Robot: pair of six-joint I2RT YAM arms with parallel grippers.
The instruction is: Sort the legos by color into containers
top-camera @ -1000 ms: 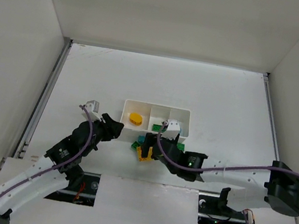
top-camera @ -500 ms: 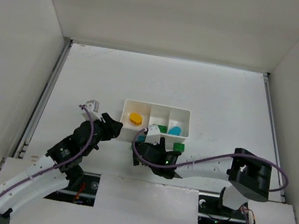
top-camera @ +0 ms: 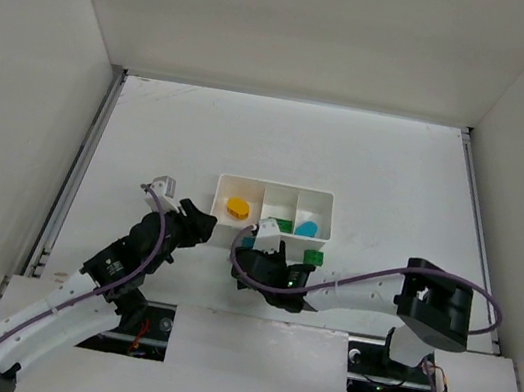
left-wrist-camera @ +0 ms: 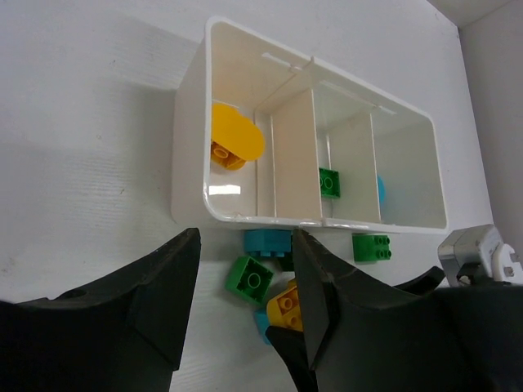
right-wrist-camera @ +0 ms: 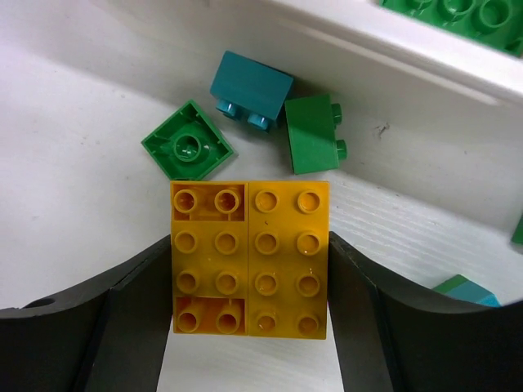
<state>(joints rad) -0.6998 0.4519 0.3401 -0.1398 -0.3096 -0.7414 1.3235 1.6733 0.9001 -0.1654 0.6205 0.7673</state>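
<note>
The white tray (top-camera: 219, 199) holds a yellow-orange piece (top-camera: 236, 208) in its left compartment, a green brick (top-camera: 282, 225) in the middle and a cyan piece (top-camera: 308, 228) on the right. My right gripper (right-wrist-camera: 249, 253) is shut on a flat block of joined yellow-orange bricks (right-wrist-camera: 249, 257), low over the table just in front of the tray. Loose bricks lie beyond it: one teal (right-wrist-camera: 251, 88), a green square (right-wrist-camera: 189, 149) and another green (right-wrist-camera: 313, 135). My left gripper (left-wrist-camera: 245, 245) is open and empty, left of that pile.
A green brick (top-camera: 312, 257) lies alone in front of the tray's right half. A cyan brick (right-wrist-camera: 466, 290) shows at the right gripper's right side. The two grippers are close together at the tray's near left corner (left-wrist-camera: 189, 204). White walls enclose the table.
The right arm has folded in and its gripper has come down onto the loose pile, covering the yellow-orange bricks. The left arm has hardly moved.
</note>
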